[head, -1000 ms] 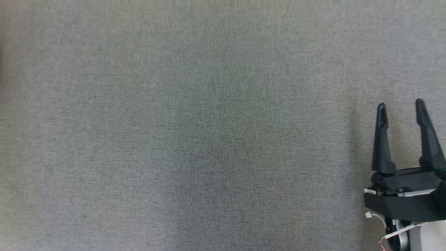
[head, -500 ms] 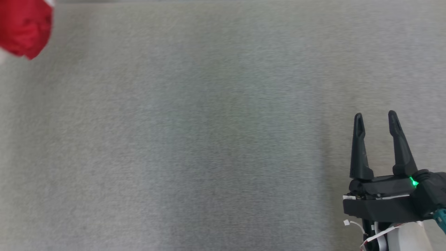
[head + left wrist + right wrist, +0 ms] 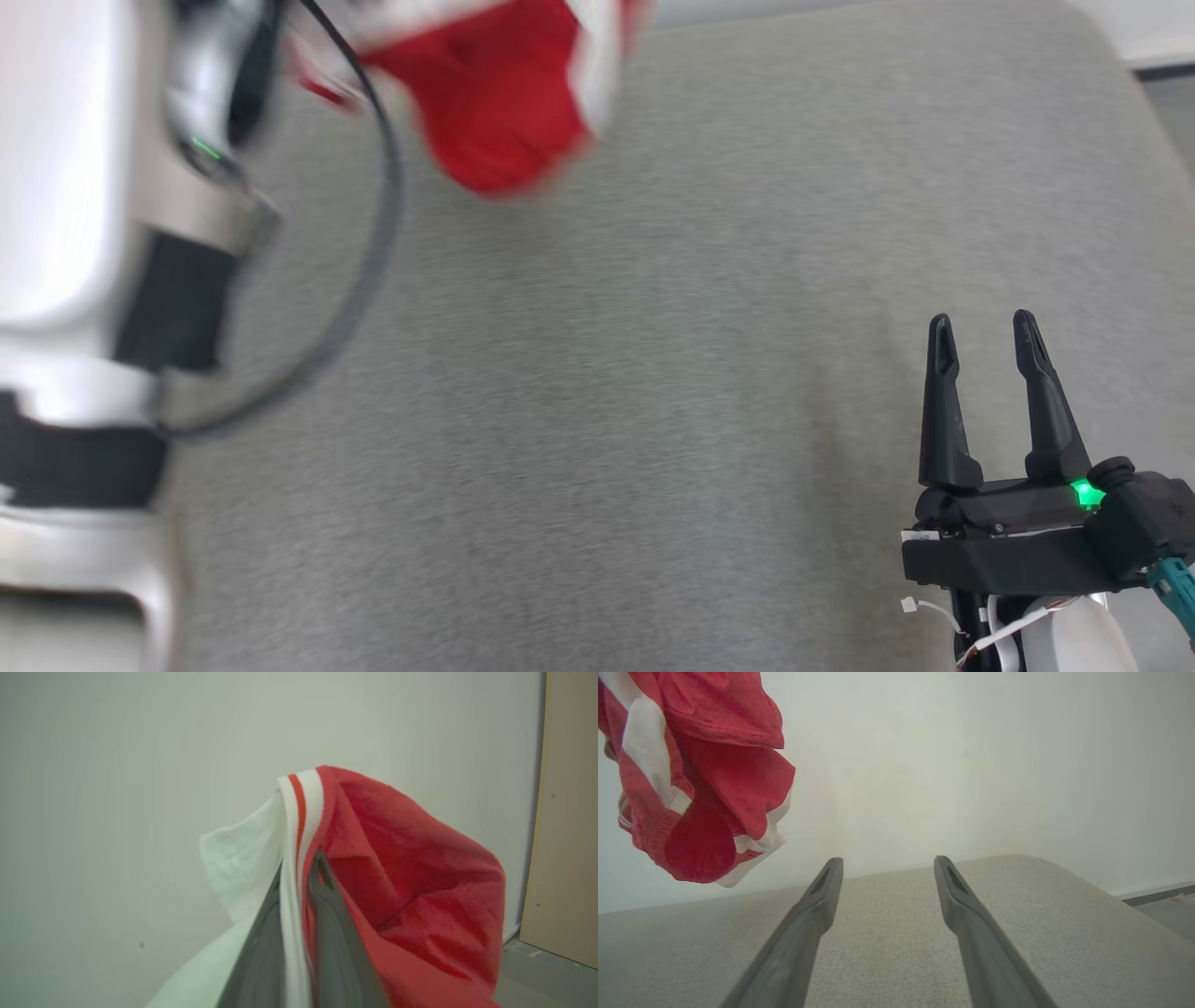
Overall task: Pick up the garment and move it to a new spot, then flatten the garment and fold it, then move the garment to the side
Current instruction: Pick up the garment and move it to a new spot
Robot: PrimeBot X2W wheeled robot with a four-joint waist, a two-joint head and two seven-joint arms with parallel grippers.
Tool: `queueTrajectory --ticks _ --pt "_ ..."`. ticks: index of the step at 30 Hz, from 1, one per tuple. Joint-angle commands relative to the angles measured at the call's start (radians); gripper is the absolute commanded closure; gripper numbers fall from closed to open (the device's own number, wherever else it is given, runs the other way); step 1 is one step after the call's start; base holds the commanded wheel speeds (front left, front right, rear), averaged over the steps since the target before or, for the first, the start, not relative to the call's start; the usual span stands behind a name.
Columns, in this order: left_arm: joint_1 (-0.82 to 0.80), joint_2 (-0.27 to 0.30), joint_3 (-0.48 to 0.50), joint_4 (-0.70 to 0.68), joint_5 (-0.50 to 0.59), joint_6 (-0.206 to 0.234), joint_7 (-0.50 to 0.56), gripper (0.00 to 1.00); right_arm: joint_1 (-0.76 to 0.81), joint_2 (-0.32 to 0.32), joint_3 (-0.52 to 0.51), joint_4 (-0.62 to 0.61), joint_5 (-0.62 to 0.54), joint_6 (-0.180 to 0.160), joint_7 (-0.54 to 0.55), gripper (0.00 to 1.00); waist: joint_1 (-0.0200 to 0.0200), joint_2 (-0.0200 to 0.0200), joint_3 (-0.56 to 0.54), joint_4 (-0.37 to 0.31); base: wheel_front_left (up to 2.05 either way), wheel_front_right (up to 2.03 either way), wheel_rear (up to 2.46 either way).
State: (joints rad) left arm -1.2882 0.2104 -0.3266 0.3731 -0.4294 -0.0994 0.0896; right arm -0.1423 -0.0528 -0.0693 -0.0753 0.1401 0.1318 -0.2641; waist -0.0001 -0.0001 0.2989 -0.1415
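Red and white fabric, the garment [image 3: 411,896], is found pinched between the two fingers of the left gripper [image 3: 300,863], which are closed on a white band carrying a red stripe. From that grip the cloth is bunched. A red fold bulges to the right of the fingers and a white fold to their left. The lower part of both folds is cut off by the bottom edge of the left wrist view.

The garment is held clear of the grey upholstered surface [image 3: 653,392]. In the right wrist view it is seen hanging above and to the left of the right gripper's fingers, well apart from them, with a pale wall [image 3: 971,765] behind.

The right gripper [image 3: 980,319] is noted with its fingers spread wide and empty, low over the surface. A green light [image 3: 1083,493] is lit at its base.

In the head view the left forearm [image 3: 75,187] and a dark cable [image 3: 378,215] are blurred. The garment beyond them is smeared and cropped by the top edge, and the left gripper's fingers cannot be made out there. The kind of garment cannot be stated with confidence, though a ribbed cuff or hem appears to be present. A wooden panel [image 3: 565,812] is recorded to the right of the left gripper, cut by the frame edge.
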Motion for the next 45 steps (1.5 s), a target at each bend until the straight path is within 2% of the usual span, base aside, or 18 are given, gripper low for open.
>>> queueTrajectory --ticks 1,9,12,16,23,24,25,31,38,45 --pt "0.033 -0.014 -0.006 -0.009 -0.007 0.007 -0.005 1.0 0.005 0.004 -0.002 0.001 0.008 -0.002 -0.001 0.0 0.0001 0.0001 -0.003 -0.058 0.0 0.0 0.0" --pt "0.287 -0.094 -0.094 0.004 -0.034 0.022 -0.038 1.0 0.002 0.005 -0.013 0.01 0.015 -0.002 -0.001 0.0 0.0001 0.0001 0.03 -0.092 0.0 0.0 0.0" --pt "0.382 -0.082 -0.133 0.044 0.006 0.041 -0.068 1.0 -0.004 0.005 -0.009 0.017 0.012 -0.002 -0.001 0.0 0.0001 0.0001 0.039 -0.095 0.0 0.0 0.0" --pt "0.535 -0.096 -0.179 0.15 0.004 0.049 -0.107 1.0 -0.011 0.005 -0.003 0.032 0.005 -0.002 -0.001 0.0 0.0001 0.0001 0.038 -0.091 0.0 0.0 0.0" --pt "0.61 -0.117 -0.22 0.255 0.001 0.035 -0.154 1.0 0.0 0.004 0.003 0.047 -0.005 -0.002 -0.001 0.0 0.0001 0.0001 0.013 -0.066 0.0 0.0 0.0" --pt "0.608 -0.122 -0.224 0.259 0.001 0.033 -0.173 0.77 0.003 0.004 0.002 0.048 -0.008 -0.002 -0.001 0.0 0.0001 0.0001 0.006 -0.059 0.0 0.0 0.0" --pt "0.604 -0.127 -0.227 0.262 0.0 0.033 -0.188 0.0 0.005 0.004 0.002 0.049 -0.01 -0.002 -0.001 0.0 0.0001 0.0001 -0.001 -0.053 0.0 0.0 0.0" --pt "0.597 -0.148 -0.251 0.252 -0.014 0.031 -0.257 0.0 0.03 0.004 0.002 0.055 -0.016 -0.002 -0.001 0.0 0.0001 0.0001 -0.061 -0.019 0.0 0.0 0.0" --pt "0.656 -0.152 -0.274 0.19 -0.029 0.05 -0.288 0.0 0.068 0.004 -0.01 0.056 -0.013 -0.002 -0.001 0.0 0.0001 0.0001 -0.112 0.02 0.0 0.0 0.0" --pt "0.695 -0.121 -0.274 0.127 -0.027 0.074 -0.277 0.0 0.077 0.004 -0.003 0.054 -0.015 -0.002 -0.001 0.0 0.0001 0.0001 -0.127 0.039 0.0 0.0 0.0"
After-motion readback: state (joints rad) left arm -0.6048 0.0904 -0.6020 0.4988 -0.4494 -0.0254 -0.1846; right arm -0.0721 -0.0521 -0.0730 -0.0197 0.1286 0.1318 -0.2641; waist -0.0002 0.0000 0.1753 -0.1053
